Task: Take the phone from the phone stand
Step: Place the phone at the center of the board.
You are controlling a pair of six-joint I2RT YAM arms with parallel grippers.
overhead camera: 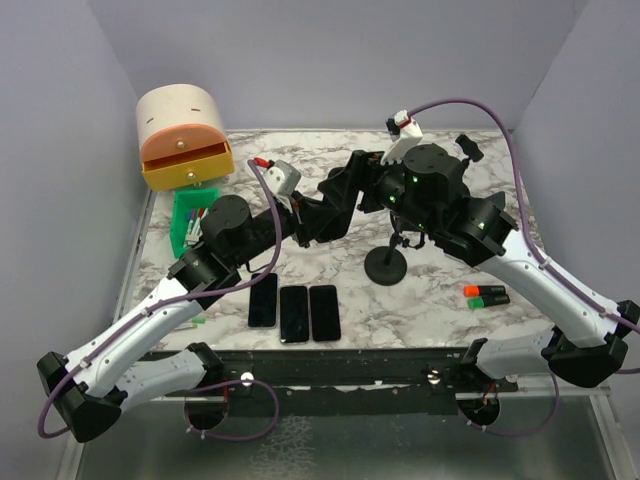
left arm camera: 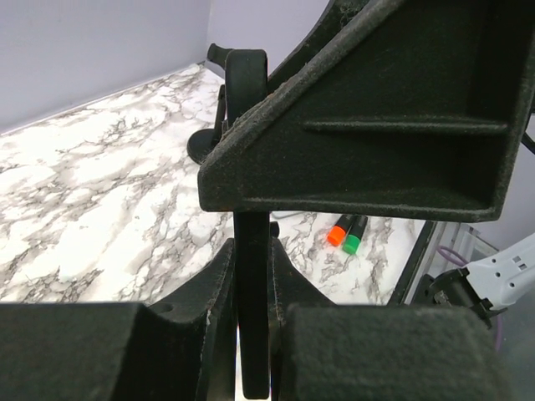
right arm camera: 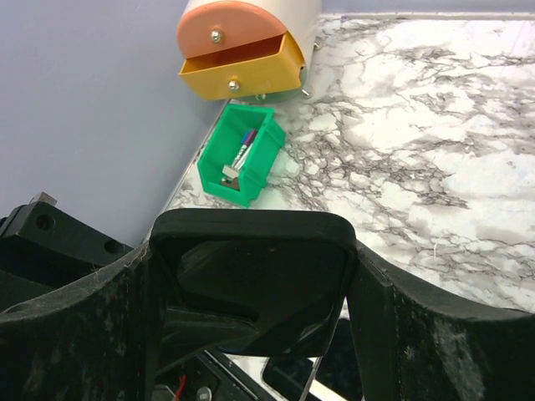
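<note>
Marble-pattern tabletop (overhead camera: 430, 320) seen from above, w/ two black-and-white robot arms reaching in to meet at centre. Far left: rounded beige drawer box (overhead camera: 184, 135) w/ open orange drawer, then green plastic bin (overhead camera: 186, 222) holding small items. Next, the left gripper (left arm camera: 252, 351) is pinched on the thin black phone, up off the black phone stand (overhead camera: 385, 266), which has a round base; its fingers (left arm camera: 201, 334) appear to press the phone from both sides. Near the front edge, three dark phones (overhead camera: 294, 312) lie flat side by side, apart from the stand. Centre-right, the right gripper (right arm camera: 251, 305) is clamped across the black glossy phone (right arm camera: 251, 267), one finger on each side edge. Phone is held in the air between the two grippers, clear of the stand. Far right: orange and green marker pens (overhead camera: 486, 294) lie together.

Risks, as judged: phone's edges look smooth, so it could slip & drop onto the stand or table. Pulling may tip the phone, esp. if the left hold on it twists. Both wrists are crowded together, so an angled lift could knock one against the other.
</note>
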